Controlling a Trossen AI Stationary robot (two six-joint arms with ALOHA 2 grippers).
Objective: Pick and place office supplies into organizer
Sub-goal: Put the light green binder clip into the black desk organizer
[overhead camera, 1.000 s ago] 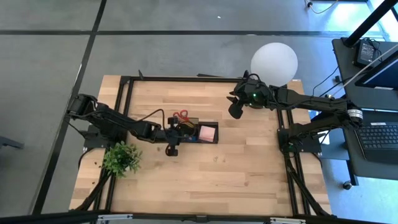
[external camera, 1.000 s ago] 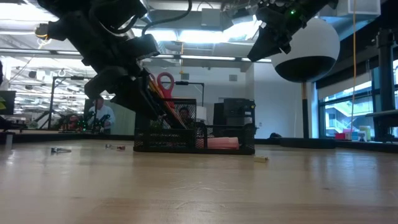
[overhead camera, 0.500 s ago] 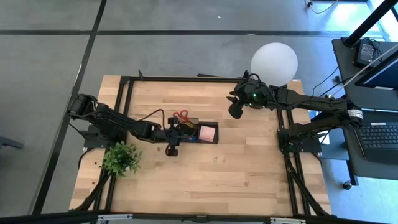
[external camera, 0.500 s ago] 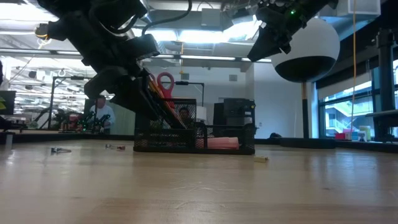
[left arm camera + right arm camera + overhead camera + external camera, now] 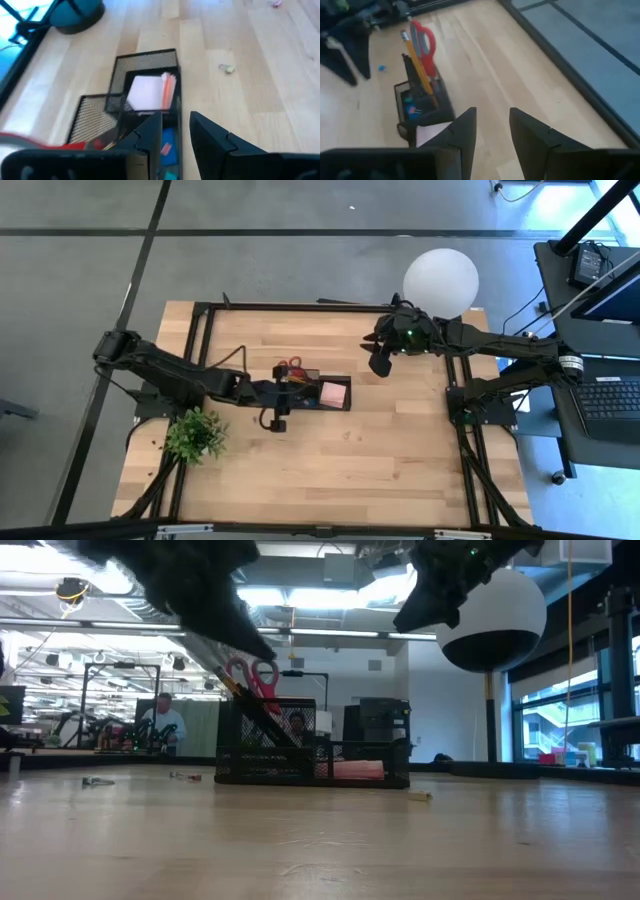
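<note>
The black mesh organizer (image 5: 316, 391) stands mid-table and also shows in the low view (image 5: 312, 755). It holds red-handled scissors (image 5: 423, 39) and yellow pencils (image 5: 415, 60) standing upright, a pink sticky-note pad (image 5: 148, 92) and small blue items (image 5: 169, 150). My left gripper (image 5: 280, 396) is open and empty above the organizer's left end; its fingers (image 5: 176, 137) point toward the pad. My right gripper (image 5: 381, 357) is open and empty, high above the table's far right part, with the organizer ahead of it (image 5: 491, 132).
A lamp with a white globe (image 5: 441, 280) stands at the far right corner. A green potted plant (image 5: 195, 435) stands at the near left. A small loose piece (image 5: 418, 796) lies right of the organizer. Small items (image 5: 98, 781) lie on the table's left part.
My left gripper has risen from the organizer's left end; in the low view the scissors' handles, which it partly covered, now show whole. My right gripper has barely moved.
</note>
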